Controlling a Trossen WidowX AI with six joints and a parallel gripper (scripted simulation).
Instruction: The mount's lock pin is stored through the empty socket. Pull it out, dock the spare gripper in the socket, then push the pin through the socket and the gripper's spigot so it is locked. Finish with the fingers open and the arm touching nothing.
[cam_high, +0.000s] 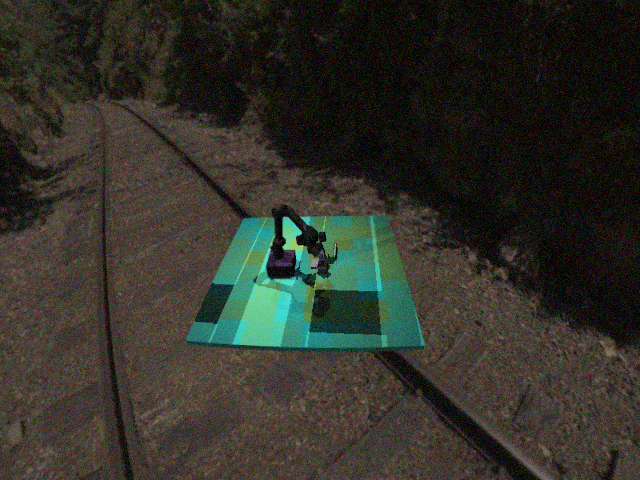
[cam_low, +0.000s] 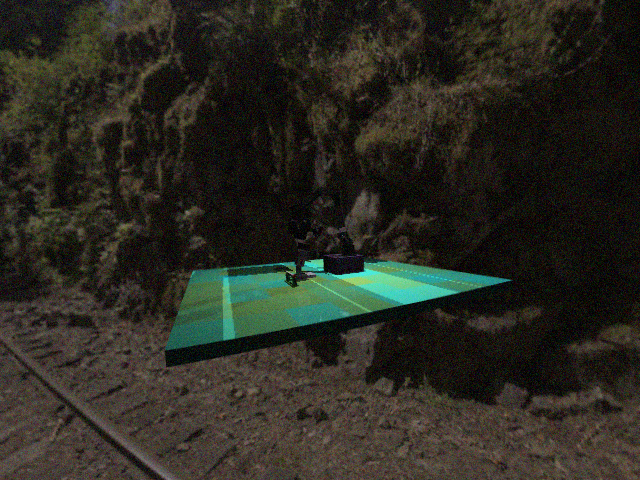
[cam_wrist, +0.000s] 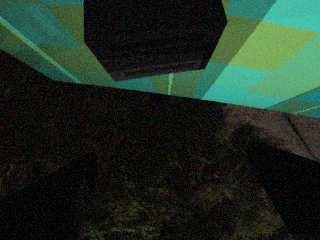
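My gripper (cam_high: 316, 251) (cam_wrist: 174, 155) is open, with nothing between its fingers, which show as dark shapes low at both sides of the wrist view. It hangs by the mount, a small dark and pale fixture (cam_high: 323, 267) (cam_low: 299, 260). A thin upright piece (cam_high: 335, 258) stands at the fixture's right in the top view. A dark block with a faint purple edge (cam_wrist: 155, 40) fills the top middle of the wrist view, beyond the fingers; I cannot tell which part it is. The lock pin, the socket and the spare gripper cannot be told apart in this dark, grainy view.
The arm's purple base box (cam_high: 281, 264) (cam_low: 343, 264) stands left of the fixture in the top view. The patchwork teal table (cam_high: 356, 338) (cam_low: 258, 330) carries dark shadow patches. Its far edge crosses the wrist view below the block. Rails and rock lie around the table.
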